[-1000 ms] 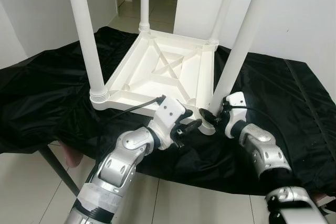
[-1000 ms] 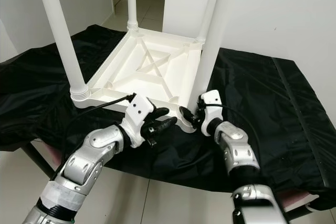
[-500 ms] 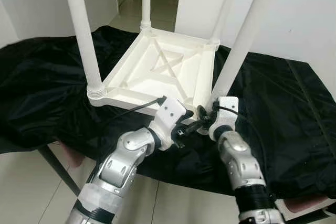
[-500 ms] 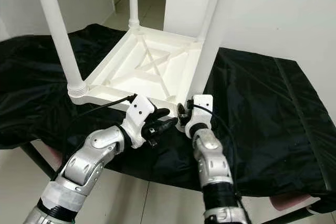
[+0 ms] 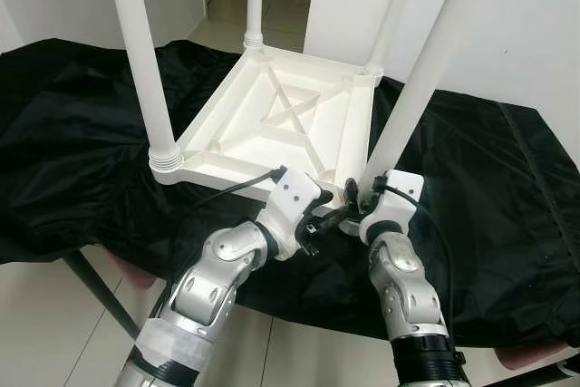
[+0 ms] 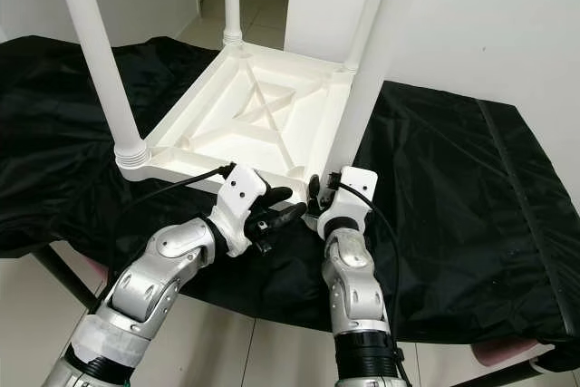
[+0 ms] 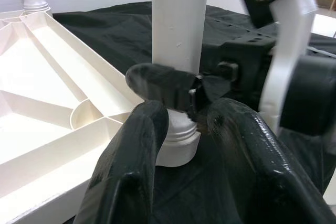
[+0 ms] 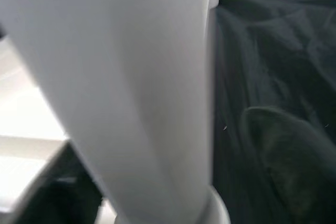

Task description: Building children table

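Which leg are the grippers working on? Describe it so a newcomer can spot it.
An upturned white table lies on a black cloth, its four legs pointing up. The leg in question rises from the corner nearest the robot on its right side. Unlike the other three, it has the right gripper around its base and the left gripper just beside that.

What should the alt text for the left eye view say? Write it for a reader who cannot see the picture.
Both grippers meet at the base of the near-right leg of an upside-down white children's table on a black cloth: the right gripper is open around the leg, and the left gripper hovers open beside it. All four legs point up.
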`<state>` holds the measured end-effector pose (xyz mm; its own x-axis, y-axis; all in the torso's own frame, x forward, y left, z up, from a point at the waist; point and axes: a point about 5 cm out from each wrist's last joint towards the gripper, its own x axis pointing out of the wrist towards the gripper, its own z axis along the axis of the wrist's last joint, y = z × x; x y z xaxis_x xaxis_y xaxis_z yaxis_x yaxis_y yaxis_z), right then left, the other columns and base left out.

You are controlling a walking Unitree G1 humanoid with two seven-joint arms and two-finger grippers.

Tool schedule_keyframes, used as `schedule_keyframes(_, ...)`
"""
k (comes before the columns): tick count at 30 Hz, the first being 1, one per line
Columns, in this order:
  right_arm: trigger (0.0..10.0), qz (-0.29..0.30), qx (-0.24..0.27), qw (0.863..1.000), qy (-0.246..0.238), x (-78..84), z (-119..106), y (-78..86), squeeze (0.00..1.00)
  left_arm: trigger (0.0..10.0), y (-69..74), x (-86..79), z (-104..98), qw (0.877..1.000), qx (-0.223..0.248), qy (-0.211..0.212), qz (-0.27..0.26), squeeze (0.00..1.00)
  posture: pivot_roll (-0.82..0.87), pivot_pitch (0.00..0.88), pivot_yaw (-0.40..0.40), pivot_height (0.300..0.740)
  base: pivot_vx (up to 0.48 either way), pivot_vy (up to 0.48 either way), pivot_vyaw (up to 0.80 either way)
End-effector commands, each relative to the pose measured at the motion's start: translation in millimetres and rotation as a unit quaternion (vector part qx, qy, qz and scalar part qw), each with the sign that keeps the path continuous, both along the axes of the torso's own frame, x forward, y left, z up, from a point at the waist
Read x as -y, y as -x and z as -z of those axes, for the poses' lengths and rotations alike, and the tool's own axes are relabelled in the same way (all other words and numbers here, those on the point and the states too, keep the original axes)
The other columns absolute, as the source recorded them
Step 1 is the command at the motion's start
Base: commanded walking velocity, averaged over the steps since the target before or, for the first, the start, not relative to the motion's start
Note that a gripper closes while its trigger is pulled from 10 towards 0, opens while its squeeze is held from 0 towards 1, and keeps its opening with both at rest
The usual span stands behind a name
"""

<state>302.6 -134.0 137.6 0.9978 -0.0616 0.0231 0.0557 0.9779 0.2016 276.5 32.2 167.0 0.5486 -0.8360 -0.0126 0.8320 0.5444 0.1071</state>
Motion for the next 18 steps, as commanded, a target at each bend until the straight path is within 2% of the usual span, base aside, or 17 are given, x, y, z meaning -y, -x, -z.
schedule_keyframes(1,10.0,-0.005,0.002,1.0,-0.009,1.7,1,2.3,1.0,10.0,0.8,1.4,1,1.0,-0.001,-0.001,-0.01,0.0,-0.01,0.0,-0.104,0.74,0.0,0.0,0.0)
schedule_keyframes(4,10.0,-0.042,0.008,0.999,-0.005,16.1,2,4.6,1.0,10.0,4.1,1.0,3,1.0,-0.003,-0.002,-0.007,0.0,-0.02,0.0,-0.103,0.74,0.0,0.0,0.0)
schedule_keyframes(6,10.0,-0.049,0.01,0.999,-0.001,19.6,2,5.3,1.0,10.0,4.8,1.1,4,1.0,-0.004,-0.003,-0.006,0.0,-0.02,0.0,-0.103,0.74,0.0,0.0,0.0)
schedule_keyframes(9,10.0,-0.092,0.005,0.995,0.032,32.7,5,3.9,1.0,10.0,4.8,1.6,3,1.0,-0.005,-0.003,-0.004,0.0,-0.02,0.0,-0.099,0.74,0.0,0.0,0.0)
schedule_keyframes(10,10.0,-0.123,0.003,0.992,0.042,33.5,7,3.3,0.0,10.0,4.8,1.6,3,1.0,-0.005,-0.003,-0.003,0.0,-0.02,0.0,-0.095,0.74,0.0,0.0,0.0)
schedule_keyframes(13,10.0,-0.178,0.0,0.982,0.059,32.6,9,2.6,0.0,10.0,5.0,2.0,3,1.0,-0.004,-0.005,0.0,0.0,-0.02,0.0,-0.093,0.74,0.0,0.0,0.0)
schedule_keyframes(17,10.0,-0.258,0.001,0.96,0.112,33.2,12,-2.4,0.0,10.0,4.4,2.8,2,1.0,-0.003,-0.007,0.004,0.0,-0.02,0.0,-0.089,0.74,0.0,0.0,0.0)
schedule_keyframes(18,10.0,-0.258,0.001,0.96,0.112,33.2,12,-2.4,0.0,10.0,4.4,2.8,2,1.0,-0.003,-0.007,0.004,0.0,-0.02,0.0,-0.089,0.74,0.0,0.0,0.0)
